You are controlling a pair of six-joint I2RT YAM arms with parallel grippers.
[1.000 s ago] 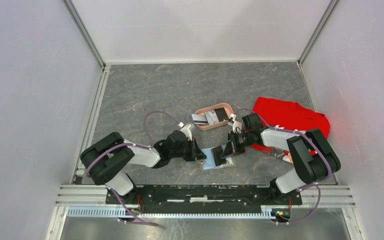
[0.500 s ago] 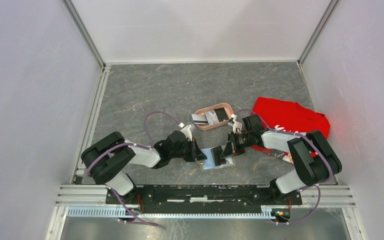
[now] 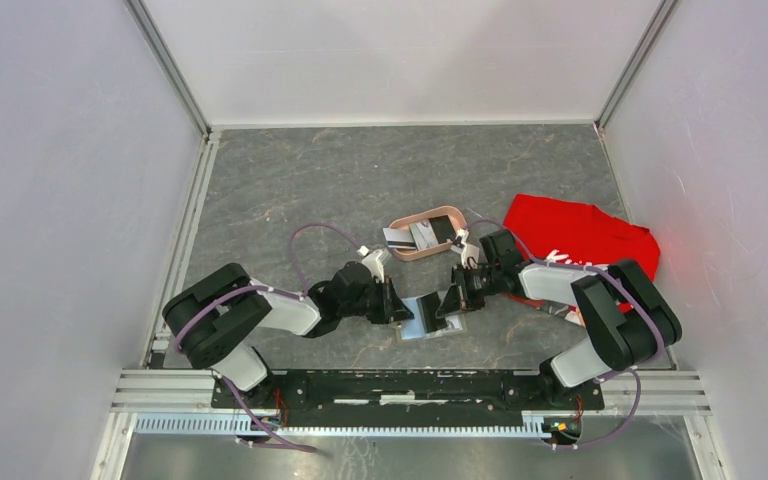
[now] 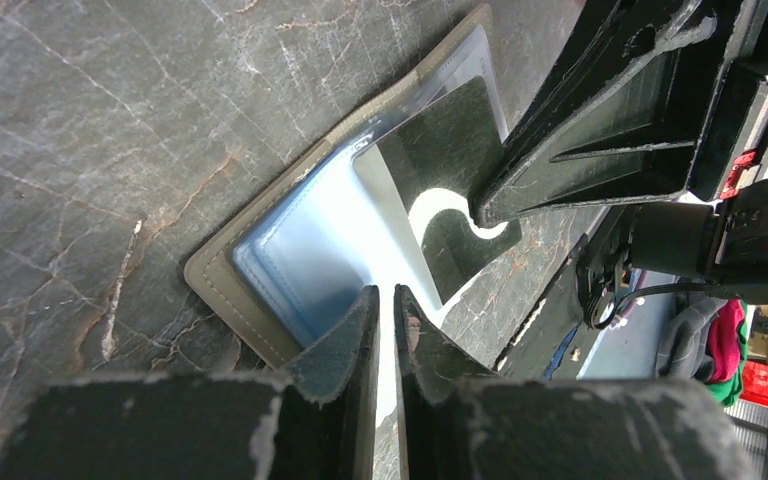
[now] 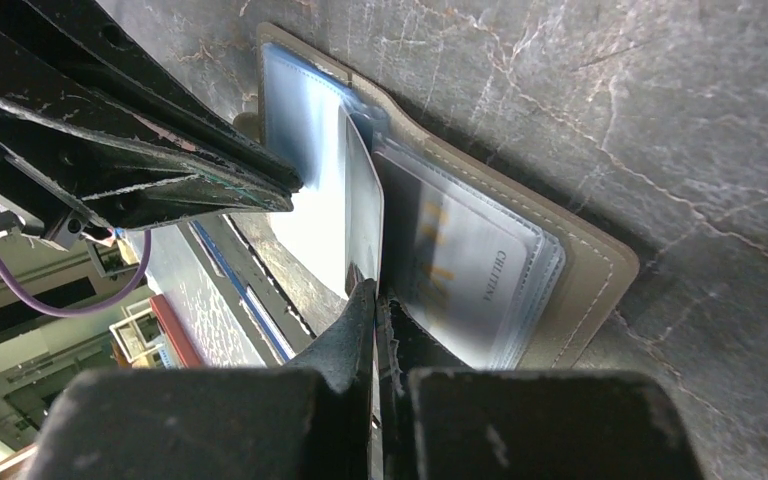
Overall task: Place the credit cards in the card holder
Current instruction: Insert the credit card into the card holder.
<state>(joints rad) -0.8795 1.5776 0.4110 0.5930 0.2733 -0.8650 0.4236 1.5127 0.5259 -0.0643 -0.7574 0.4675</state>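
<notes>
Two nearly closed grips: left hand pinches a card holder sleeve, right hand a card.

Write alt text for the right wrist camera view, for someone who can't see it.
An open card holder with clear sleeves lies on a dark marbled table. The right fingers pinch what looks like a credit card standing on edge at its fold, while the left fingers hold its left sleeve from the upper left.

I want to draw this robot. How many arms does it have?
2. The left arm reaches in from the left, the right arm from the right; both meet at the open card holder. No others show.
</notes>
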